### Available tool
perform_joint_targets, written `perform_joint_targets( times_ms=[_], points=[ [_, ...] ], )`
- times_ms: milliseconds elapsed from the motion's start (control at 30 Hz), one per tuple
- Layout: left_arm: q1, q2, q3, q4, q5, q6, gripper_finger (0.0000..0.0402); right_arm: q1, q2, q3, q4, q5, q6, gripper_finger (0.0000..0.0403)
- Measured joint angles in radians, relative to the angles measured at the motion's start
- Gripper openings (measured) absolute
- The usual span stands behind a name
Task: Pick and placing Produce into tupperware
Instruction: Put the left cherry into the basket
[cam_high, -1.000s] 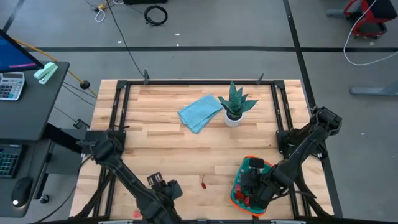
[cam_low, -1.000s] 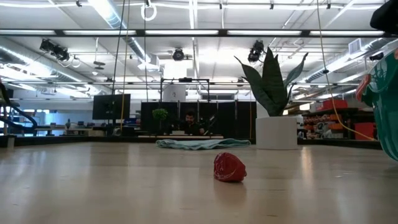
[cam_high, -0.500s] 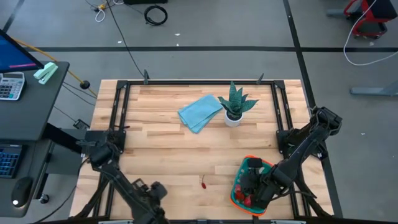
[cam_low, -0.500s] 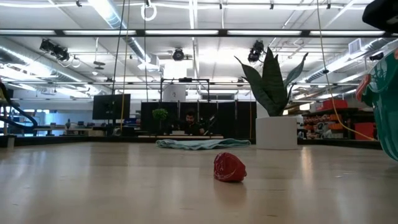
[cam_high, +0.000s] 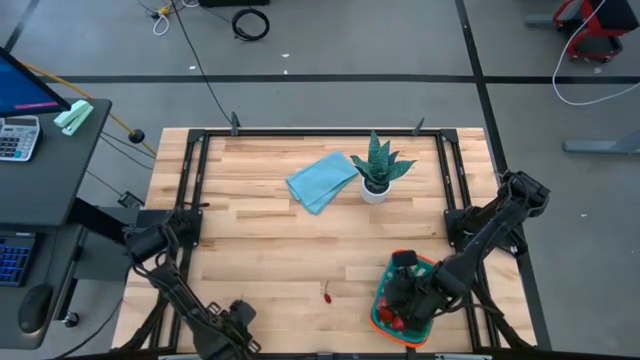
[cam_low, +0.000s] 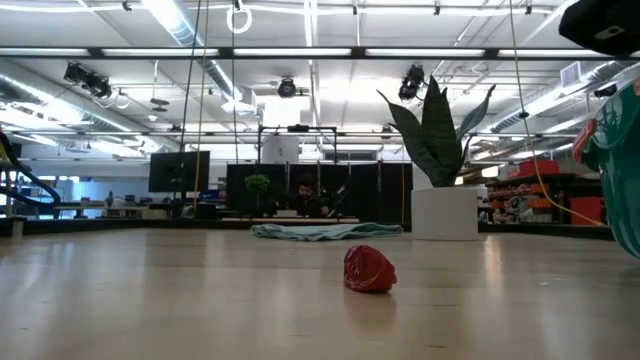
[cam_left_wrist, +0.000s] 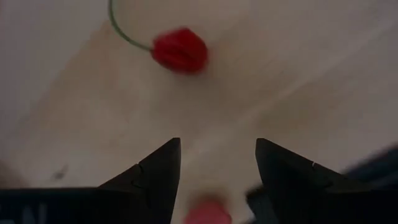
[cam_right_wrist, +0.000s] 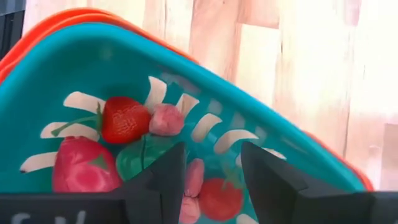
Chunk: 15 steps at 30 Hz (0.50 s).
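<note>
While loose piece: small red toy pepper (cam_high: 327, 293) lies mid-worktop (cam_high: 260, 240), apart from teal slotted plastic tupperware (cam_high: 382, 308).
Left claw (cam_left_wrist: 214, 171): released, empty, near edge.
Right claw (cam_right_wrist: 211, 177): parted over tupperware, seemingly empty.
Risk: pepper rolls when nudged.

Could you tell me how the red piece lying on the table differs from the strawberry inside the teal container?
The red piece lies on the bare wood, while the strawberry sits in the teal container among other produce. The red piece trails a thin green stem and looks smooth and lobed; the strawberry is speckled, with green leaves at one end. The open left gripper hovers near the red piece; the open right gripper hangs over the container. Both are small, red toy produce.
</note>
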Motion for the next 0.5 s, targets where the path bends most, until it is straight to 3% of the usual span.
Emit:
perform_joint_targets(
  times_ms=[500],
  points=[
    [0.074, -0.002, -0.029, -0.066, -0.046, 0.158, 0.0215, -0.044, 0.0, 0.0, 0.0, -0.001, -0.033, 0.0161]
  ],
)
